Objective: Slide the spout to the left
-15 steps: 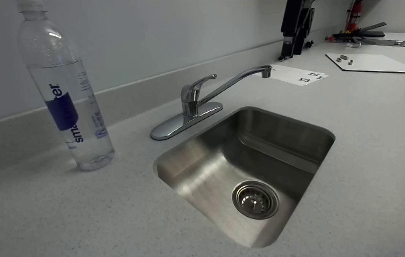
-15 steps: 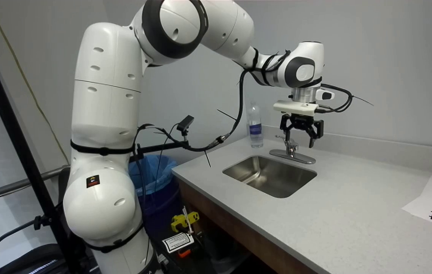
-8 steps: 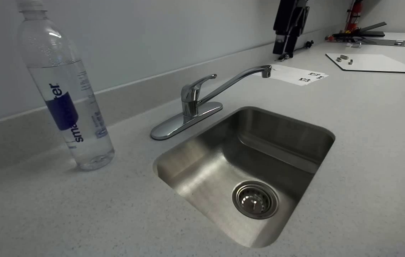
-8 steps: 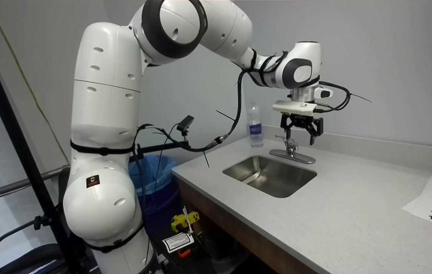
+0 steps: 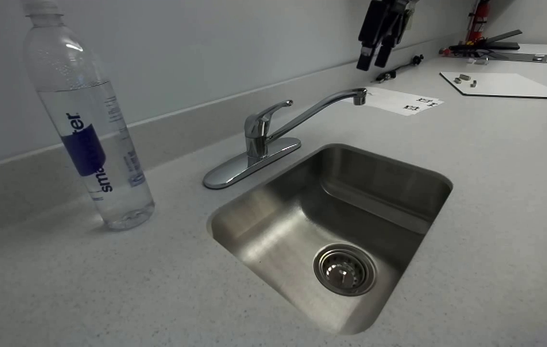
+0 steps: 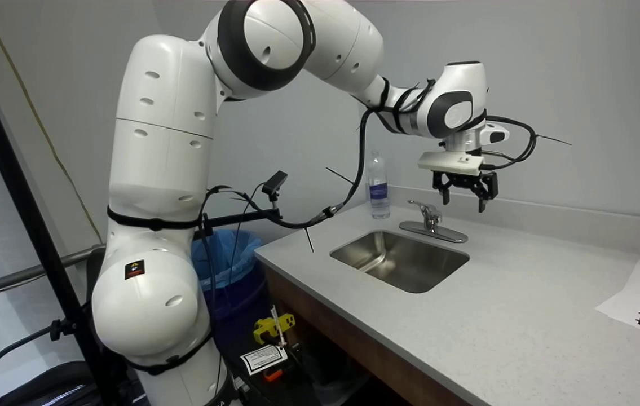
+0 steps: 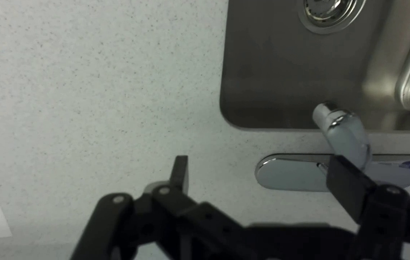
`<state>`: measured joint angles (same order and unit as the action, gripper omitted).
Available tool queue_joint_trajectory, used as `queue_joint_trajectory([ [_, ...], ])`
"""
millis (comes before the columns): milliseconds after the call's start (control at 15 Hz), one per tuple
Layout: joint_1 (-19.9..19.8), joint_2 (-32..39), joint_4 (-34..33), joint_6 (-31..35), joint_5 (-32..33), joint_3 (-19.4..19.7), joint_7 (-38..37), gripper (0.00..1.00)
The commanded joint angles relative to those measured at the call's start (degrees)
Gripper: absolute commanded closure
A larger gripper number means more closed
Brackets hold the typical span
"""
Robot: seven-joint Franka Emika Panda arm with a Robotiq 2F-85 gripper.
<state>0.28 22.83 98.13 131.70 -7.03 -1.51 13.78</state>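
The spout [image 5: 315, 113], a slender chrome tube with a downturned tip, juts from the faucet's base in an exterior view. The shorter lever handle [image 5: 275, 108] sits above it. In an exterior view the faucet [image 6: 431, 217] is small and the spout is hard to pick out. In the wrist view the spout [image 7: 347, 139] points toward the sink; one finger [image 7: 349, 187] hides part of it. My gripper [image 6: 463, 204] is open and empty, above the faucet and toward the paper sheets' side. In an exterior view the gripper [image 5: 374, 62] hangs above the height of the spout's tip, apart from it.
A steel sink [image 5: 379, 178] is set in the counter in front of the faucet. A water bottle [image 5: 90, 140] stands beside the faucet. The wall [image 6: 568, 129] rises behind. Paper sheets [image 5: 393, 100] and a white board [image 5: 509, 84] lie further along the counter.
My gripper has kept about the same height. It has shifted left in an exterior view and, in the last half second, right toward the paper sheets in an exterior view. The spout has not moved.
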Motion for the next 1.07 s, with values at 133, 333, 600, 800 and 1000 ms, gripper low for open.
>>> queue_joint_trajectory([
  [133,-1.3,6.0,-4.0,8.6,1.1,-0.7,-0.3,0.51],
  [333,-0.8,8.8,-4.1,12.9,0.9,-1.8,-0.7,0.73],
  [600,-0.2,12.2,-5.5,16.2,1.0,-3.6,-0.6,0.99],
  [800,0.1,13.9,-6.3,18.0,1.2,-4.8,-0.6,1.00],
  [1000,0.6,14.5,-6.5,18.8,1.4,-5.3,-1.1,1.00],
])
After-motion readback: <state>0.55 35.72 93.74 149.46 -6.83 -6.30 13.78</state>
